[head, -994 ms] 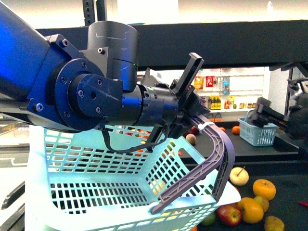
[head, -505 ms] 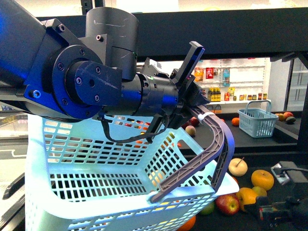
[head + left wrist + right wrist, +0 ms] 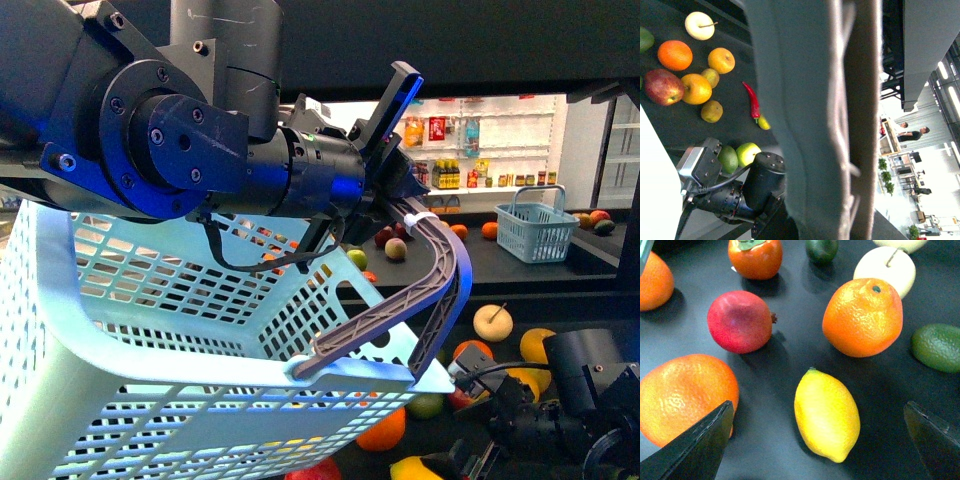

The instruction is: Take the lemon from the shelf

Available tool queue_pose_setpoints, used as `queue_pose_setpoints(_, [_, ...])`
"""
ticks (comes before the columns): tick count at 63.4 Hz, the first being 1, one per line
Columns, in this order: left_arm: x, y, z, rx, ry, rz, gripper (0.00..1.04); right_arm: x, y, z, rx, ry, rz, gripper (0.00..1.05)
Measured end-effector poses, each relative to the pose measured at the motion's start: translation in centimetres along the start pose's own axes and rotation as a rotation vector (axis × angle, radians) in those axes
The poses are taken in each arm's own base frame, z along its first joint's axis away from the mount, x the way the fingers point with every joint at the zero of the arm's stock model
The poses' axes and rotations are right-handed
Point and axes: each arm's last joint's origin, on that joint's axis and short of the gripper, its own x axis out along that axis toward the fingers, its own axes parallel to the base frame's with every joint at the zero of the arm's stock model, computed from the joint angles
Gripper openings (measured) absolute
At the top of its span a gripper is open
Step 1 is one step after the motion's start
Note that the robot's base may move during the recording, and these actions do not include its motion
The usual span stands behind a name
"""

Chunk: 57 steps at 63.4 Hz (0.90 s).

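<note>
The lemon (image 3: 826,415) is bright yellow and oval and lies on the black shelf deck (image 3: 790,357). My right gripper (image 3: 817,404) is open just above it, one dark fingertip (image 3: 705,440) on each side and neither touching it. In the front view the right arm (image 3: 575,400) is low at the lower right among the fruit, and a yellow fruit (image 3: 415,468) shows at the bottom edge. My left gripper (image 3: 405,205) is shut on the grey basket handle (image 3: 440,270) and holds up the pale blue basket (image 3: 150,330). That handle (image 3: 810,125) fills the middle of the left wrist view.
Around the lemon lie an orange (image 3: 862,317), a second orange (image 3: 685,395), a red pomegranate (image 3: 740,322), a persimmon (image 3: 756,257), a green fruit (image 3: 937,347) and a pale stemmed fruit (image 3: 885,270). A small blue basket (image 3: 535,235) stands on the far deck. A red chili (image 3: 752,100) lies near the fruit.
The right arm has dropped from the right side down to the fruit at the lower right. The basket in the left gripper has swung closer and larger in the front view.
</note>
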Motion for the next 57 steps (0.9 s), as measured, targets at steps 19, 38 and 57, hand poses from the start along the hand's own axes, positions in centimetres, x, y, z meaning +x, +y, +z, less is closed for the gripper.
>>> queue_pose_setpoints(19, [0.1,0.3,-0.1,-0.007,0.004,0.009,0.08,2.1,-0.8,-2.3,-0.254,0.067,0.117,1.02])
queue_pose_setpoints(38, [0.3,0.1,-0.3,-0.021,0.030,-0.013,0.08,3.4,-1.2,-4.3,-0.270,0.040,0.106,1.02])
queue_pose_setpoints(57, [0.2,0.2,-0.2,-0.019,0.016,-0.002,0.08,5.5,-1.5,-5.0,-0.292,0.039,0.094,1.02])
